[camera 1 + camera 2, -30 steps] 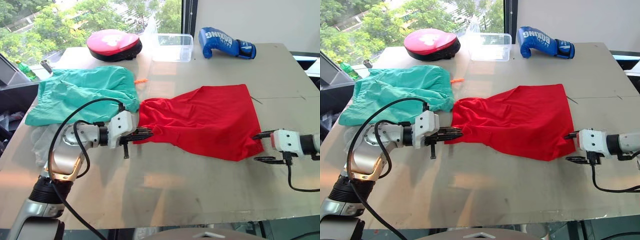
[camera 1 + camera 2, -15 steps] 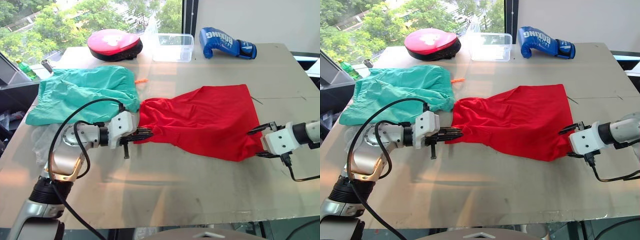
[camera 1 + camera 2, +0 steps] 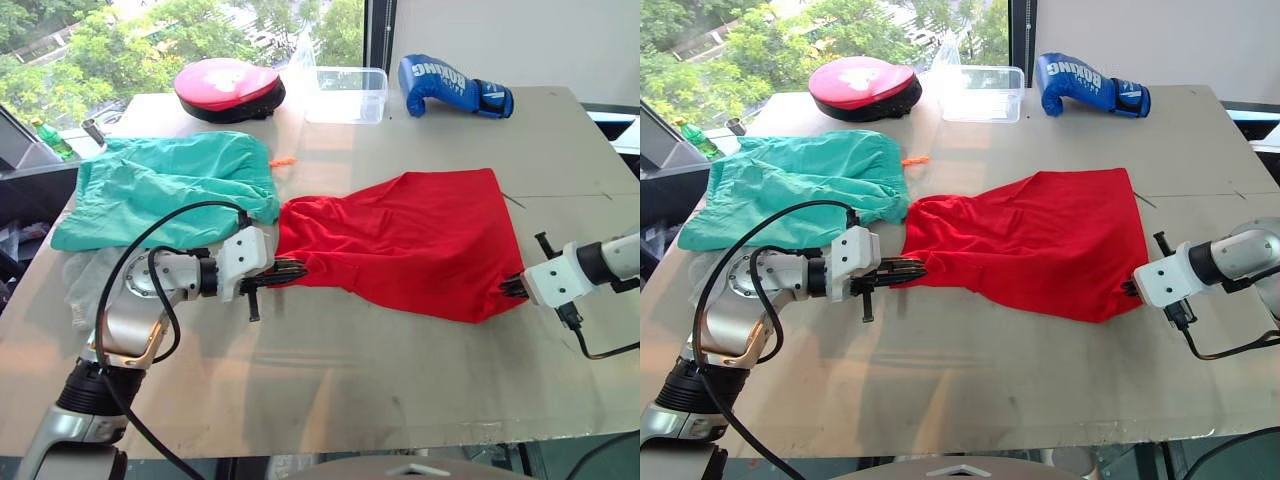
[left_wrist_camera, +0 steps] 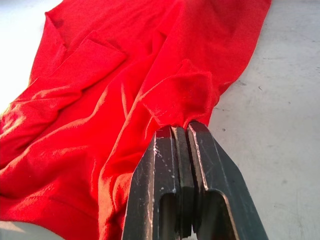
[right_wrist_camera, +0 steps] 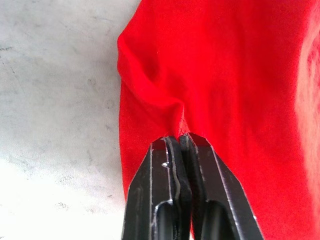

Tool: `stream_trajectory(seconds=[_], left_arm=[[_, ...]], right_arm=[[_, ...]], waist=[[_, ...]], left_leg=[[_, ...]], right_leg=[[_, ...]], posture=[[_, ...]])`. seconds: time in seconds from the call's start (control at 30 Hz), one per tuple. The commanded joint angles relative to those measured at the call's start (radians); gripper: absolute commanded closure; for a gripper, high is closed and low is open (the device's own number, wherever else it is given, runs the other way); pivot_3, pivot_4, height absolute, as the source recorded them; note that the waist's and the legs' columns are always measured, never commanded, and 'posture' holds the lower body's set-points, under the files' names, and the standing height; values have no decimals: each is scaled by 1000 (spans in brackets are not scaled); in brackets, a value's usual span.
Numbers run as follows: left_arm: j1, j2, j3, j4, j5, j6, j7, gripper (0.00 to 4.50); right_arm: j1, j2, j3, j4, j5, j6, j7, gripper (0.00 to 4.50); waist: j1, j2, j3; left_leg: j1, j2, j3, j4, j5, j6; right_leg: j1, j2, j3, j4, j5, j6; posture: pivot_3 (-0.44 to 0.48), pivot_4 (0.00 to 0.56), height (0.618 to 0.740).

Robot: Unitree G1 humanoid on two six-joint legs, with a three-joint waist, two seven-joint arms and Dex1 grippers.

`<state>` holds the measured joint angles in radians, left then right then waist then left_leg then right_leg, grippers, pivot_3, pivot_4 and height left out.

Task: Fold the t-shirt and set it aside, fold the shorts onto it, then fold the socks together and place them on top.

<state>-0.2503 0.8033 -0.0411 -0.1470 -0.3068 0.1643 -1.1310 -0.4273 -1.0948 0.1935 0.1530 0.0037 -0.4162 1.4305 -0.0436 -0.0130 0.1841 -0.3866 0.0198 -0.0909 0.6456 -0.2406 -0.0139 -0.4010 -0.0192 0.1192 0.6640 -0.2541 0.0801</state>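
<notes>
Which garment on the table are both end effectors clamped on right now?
The red t-shirt: left end effector and right end effector pinch its opposite edges. The teal shorts lie untouched.

My left arm covers part of the pale socks at the left edge; their shape is unclear.

A robotics test room: a large bare grey table stands before a window showing green trees, and a blue boxing glove beside that window lies among scattered props.
</notes>
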Motion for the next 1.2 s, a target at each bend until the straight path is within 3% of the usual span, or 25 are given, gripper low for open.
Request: stream_trajectory(seconds=[0.03, 0.17, 0.3, 0.43, 0.5, 0.67, 0.77, 0.87, 0.97, 1.03, 1.2], left_arm=[[-1, 13, 29, -37, -7, -7, 2, 4500], [-13, 14, 26, -24, -6, -9, -4, 4500], [-17, 33, 30, -16, -17, -2, -33, 4500], [1, 100, 42, -28, -100, 62, -155, 4500], [-53, 99, 49, 8, -125, 80, -173, 4500], [-469, -25, 41, 318, -113, 97, -137, 4500], [-809, -148, 53, 680, -66, 20, -68, 4500], [-1146, -234, 86, 1100, 19, -148, 113, 4500], [-1425, -239, 129, 1377, 91, -272, 457, 4500], [-1518, -227, 154, 1441, 112, -307, 549, 4500], [-1606, -216, 217, 1480, 131, -342, 556, 4500]], right_arm=[[-3, -19, -14, -33, 6, 10, 7, 4483], [27, -52, -47, -79, 45, 71, 21, 4483], [112, -126, -122, -199, 169, 253, 56, 4483], [214, -187, -217, -267, 273, 420, 73, 4483], [193, -173, -249, -247, 300, 462, 48, 4483], [-172, -87, -198, 93, 179, 399, -51, 4483], [-509, 1, -107, 437, -12, 218, -177, 4483], [-860, 84, -51, 778, -170, 86, -427, 4483], [-1145, 103, 10, 985, -329, 16, -768, 4483], [-1254, 114, 14, 1044, -362, -20, -891, 4483], [-1371, 103, 7, 1111, -408, -86, -1046, 4483]], waist=[[0, 0, 0], [0, 0, 0], [2, 0, 0], [-1, 0, 0], [-1, 1, 0], [4, 1, 3], [2, 2, 3], [-2, 2, 9], [-14, 2, 9], [-24, 2, 9], [-28, 2, 9]], left_leg=[[0, 0, 0, 0, 0, 0], [0, 0, 0, 0, 0, 0], [0, 0, 0, 0, 0, 0], [0, 0, 0, 0, 0, 0], [0, 0, 0, 0, 0, 0], [-3, 0, 0, 8, 0, 0], [-6, 0, 1, 9, 1, -1], [-14, -1, 1, 11, 2, -3], [-32, -2, 1, 5, 7, -12], [-47, -5, 2, -1, 8, -13], [-49, -9, 19, -21, 8, -13]], right_leg=[[0, 0, 0, 0, 0, 0], [0, 0, 0, 0, 0, 0], [0, 0, 0, 0, 0, 0], [0, 0, 0, 0, 0, 0], [0, 0, 0, 0, 0, 0], [0, 1, -2, 1, 2, 5], [-1, 0, -2, -2, 7, 2], [-8, 0, -2, 0, 8, 2], [-30, -3, -2, 1, 9, 2], [-52, -7, -1, 5, 9, 2], [-67, -22, -18, 13, 5, 4]], posture=[[0, 150, 731], [0, 150, 731], [0, 150, 731], [0, 150, 731], [0, 150, 731], [0, 150, 731], [0, 150, 731], [0, 150, 731], [0, 150, 731], [0, 150, 731], [0, 150, 731]])
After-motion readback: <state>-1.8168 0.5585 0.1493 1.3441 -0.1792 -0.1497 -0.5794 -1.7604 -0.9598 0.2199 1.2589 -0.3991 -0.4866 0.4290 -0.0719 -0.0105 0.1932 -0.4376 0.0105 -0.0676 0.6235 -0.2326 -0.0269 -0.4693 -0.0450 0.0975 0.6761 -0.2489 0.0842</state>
